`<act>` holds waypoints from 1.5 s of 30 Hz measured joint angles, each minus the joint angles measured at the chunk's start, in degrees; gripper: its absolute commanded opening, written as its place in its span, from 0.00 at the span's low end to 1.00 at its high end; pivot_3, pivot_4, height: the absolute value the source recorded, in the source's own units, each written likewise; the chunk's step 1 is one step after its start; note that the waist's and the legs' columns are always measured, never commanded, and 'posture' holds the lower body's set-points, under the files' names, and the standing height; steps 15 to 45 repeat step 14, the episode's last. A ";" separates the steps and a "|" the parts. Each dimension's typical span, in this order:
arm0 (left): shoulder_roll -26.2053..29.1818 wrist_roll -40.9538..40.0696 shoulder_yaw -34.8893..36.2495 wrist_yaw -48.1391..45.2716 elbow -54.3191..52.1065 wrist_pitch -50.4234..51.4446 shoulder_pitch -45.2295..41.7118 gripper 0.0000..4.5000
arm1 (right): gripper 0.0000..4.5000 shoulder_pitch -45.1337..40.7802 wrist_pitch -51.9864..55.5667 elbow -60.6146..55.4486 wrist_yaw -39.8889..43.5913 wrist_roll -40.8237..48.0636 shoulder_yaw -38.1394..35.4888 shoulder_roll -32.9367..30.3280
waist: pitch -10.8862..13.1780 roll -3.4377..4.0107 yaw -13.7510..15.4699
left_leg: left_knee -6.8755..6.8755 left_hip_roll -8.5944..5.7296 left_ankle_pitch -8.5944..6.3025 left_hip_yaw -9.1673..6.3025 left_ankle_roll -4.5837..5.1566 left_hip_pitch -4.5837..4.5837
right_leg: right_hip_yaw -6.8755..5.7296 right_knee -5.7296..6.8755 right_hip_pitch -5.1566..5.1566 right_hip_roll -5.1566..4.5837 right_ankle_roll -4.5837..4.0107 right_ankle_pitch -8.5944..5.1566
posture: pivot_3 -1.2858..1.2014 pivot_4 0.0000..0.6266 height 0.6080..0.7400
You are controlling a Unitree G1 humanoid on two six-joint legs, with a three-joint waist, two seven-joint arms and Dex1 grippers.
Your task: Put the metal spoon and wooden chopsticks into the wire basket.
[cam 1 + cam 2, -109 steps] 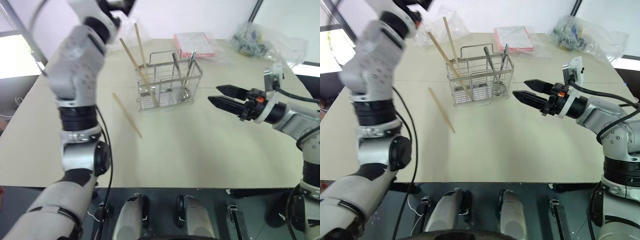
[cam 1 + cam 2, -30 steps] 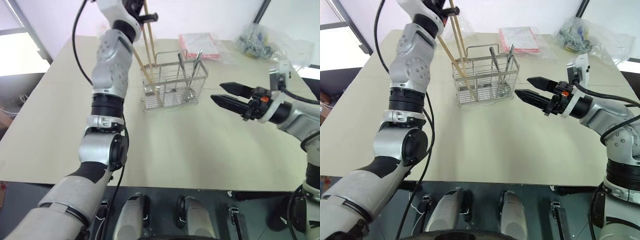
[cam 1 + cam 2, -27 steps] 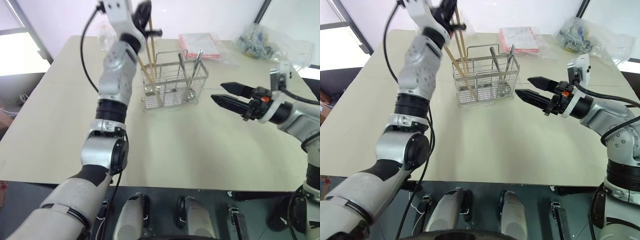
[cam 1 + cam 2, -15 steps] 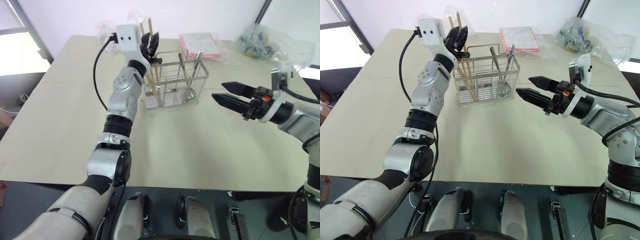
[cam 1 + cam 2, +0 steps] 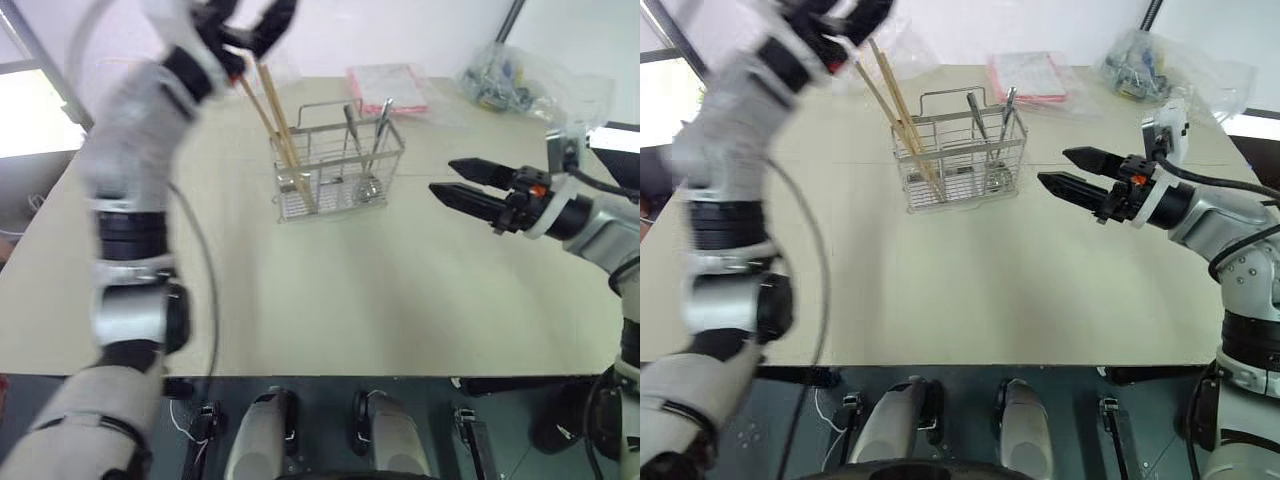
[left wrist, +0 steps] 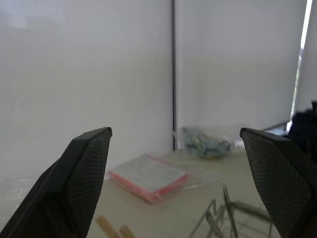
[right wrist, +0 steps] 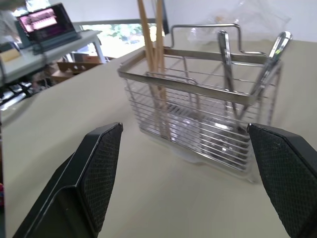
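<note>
Wooden chopsticks (image 5: pixel 283 140) are leaning in the wire basket (image 5: pixel 340 170) at table centre; the left gripper (image 5: pixel 247 22), fingers spread empty, is hovering at their eleven o'clock. The right gripper (image 5: pixel 462 185), open, empty, is waiting at three o'clock.

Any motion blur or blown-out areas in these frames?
Left and right eye views: the left arm is smeared by motion blur near the left gripper, while the wire basket and right gripper stay crisp; the window at the left edge is blown out. Left wrist view: pale, washed-out backlit wall, soft focus. Right wrist view: sharp basket, bright window behind.
</note>
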 measured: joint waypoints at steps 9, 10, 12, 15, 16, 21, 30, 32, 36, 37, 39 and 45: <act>27.86 -2.60 -3.42 -25.13 -13.76 8.15 24.68 0.97 | 0.92 -3.67 -3.88 6.90 6.99 -4.66 3.03 -1.58 | 0.02 0.20 0.44 | -0.01 0.00 -0.06 -0.11 -0.32 -0.07 | 0.00 -0.25 -0.02 -0.04 -0.22 -0.13 | 0.52 0.24 0.69; 29.18 -2.25 -3.19 -25.55 -15.01 8.17 26.32 0.97 | 0.92 -3.81 -4.15 7.38 7.39 -4.87 3.16 -1.51 | 0.03 0.21 0.43 | -0.04 0.00 -0.08 -0.10 -0.31 -0.07 | 0.01 -0.32 -0.02 -0.05 -0.22 -0.13 | 0.52 0.24 0.69; 31.06 -1.80 -2.31 -25.45 -17.98 8.27 28.99 0.97 | 0.92 -4.25 -4.46 7.91 7.77 -5.60 3.52 -0.81 | 0.03 0.22 0.32 | -0.10 0.00 -0.05 -0.06 -0.33 -0.09 | 0.02 -0.38 -0.03 -0.05 -0.21 -0.13 | 0.52 0.24 0.69; 31.08 -1.97 -0.65 -23.94 -20.09 9.39 30.30 0.97 | 0.92 -4.33 -4.79 8.07 8.02 -5.94 4.22 0.00 | 0.03 0.22 0.31 | -0.13 0.00 0.12 -0.05 -0.53 -0.10 | 0.02 -0.38 -0.04 -0.04 -0.20 -0.12 | 0.52 0.24 0.69; 31.08 -1.97 -0.65 -23.94 -20.09 9.39 30.30 0.97 | 0.92 -4.33 -4.79 8.07 8.02 -5.94 4.22 0.00 | 0.03 0.22 0.31 | -0.13 0.00 0.12 -0.05 -0.53 -0.10 | 0.02 -0.38 -0.04 -0.04 -0.20 -0.12 | 0.52 0.24 0.69; 31.08 -1.97 -0.65 -23.94 -20.09 9.39 30.30 0.97 | 0.92 -4.33 -4.79 8.07 8.02 -5.94 4.22 0.00 | 0.03 0.22 0.31 | -0.13 0.00 0.12 -0.05 -0.53 -0.10 | 0.02 -0.38 -0.04 -0.04 -0.20 -0.12 | 0.52 0.24 0.69; 31.08 -1.97 -0.65 -23.94 -20.09 9.39 30.30 0.97 | 0.92 -4.33 -4.79 8.07 8.02 -5.94 4.22 0.00 | 0.03 0.22 0.31 | -0.13 0.00 0.12 -0.05 -0.53 -0.10 | 0.02 -0.38 -0.04 -0.04 -0.20 -0.12 | 0.52 0.24 0.69; 31.08 -1.97 -0.65 -23.94 -20.09 9.39 30.30 0.97 | 0.92 -4.33 -4.79 8.07 8.02 -5.94 4.22 0.00 | 0.03 0.22 0.31 | -0.13 0.00 0.12 -0.05 -0.53 -0.10 | 0.02 -0.38 -0.04 -0.04 -0.20 -0.12 | 0.52 0.24 0.69; 31.08 -1.97 -0.65 -23.94 -20.09 9.39 30.30 0.97 | 0.92 -4.33 -4.79 8.07 8.02 -5.94 4.22 0.00 | 0.03 0.22 0.31 | -0.13 0.00 0.12 -0.05 -0.53 -0.10 | 0.02 -0.38 -0.04 -0.04 -0.20 -0.12 | 0.52 0.24 0.69; 31.08 -1.97 -0.65 -23.94 -20.09 9.39 30.30 0.97 | 0.92 -4.33 -4.79 8.07 8.02 -5.94 4.22 0.00 | 0.03 0.22 0.31 | -0.13 0.00 0.12 -0.05 -0.53 -0.10 | 0.02 -0.38 -0.04 -0.04 -0.20 -0.12 | 0.52 0.24 0.69; 31.08 -1.97 -0.65 -23.94 -20.09 9.39 30.30 0.97 | 0.92 -4.33 -4.79 8.07 8.02 -5.94 4.22 0.00 | 0.03 0.22 0.31 | -0.13 0.00 0.12 -0.05 -0.53 -0.10 | 0.02 -0.38 -0.04 -0.04 -0.20 -0.12 | 0.52 0.24 0.69; 31.08 -1.97 -0.65 -23.94 -20.09 9.39 30.30 0.97 | 0.92 -4.33 -4.79 8.07 8.02 -5.94 4.22 0.00 | 0.03 0.22 0.31 | -0.13 0.00 0.12 -0.05 -0.53 -0.10 | 0.02 -0.38 -0.04 -0.04 -0.20 -0.12 | 0.52 0.24 0.69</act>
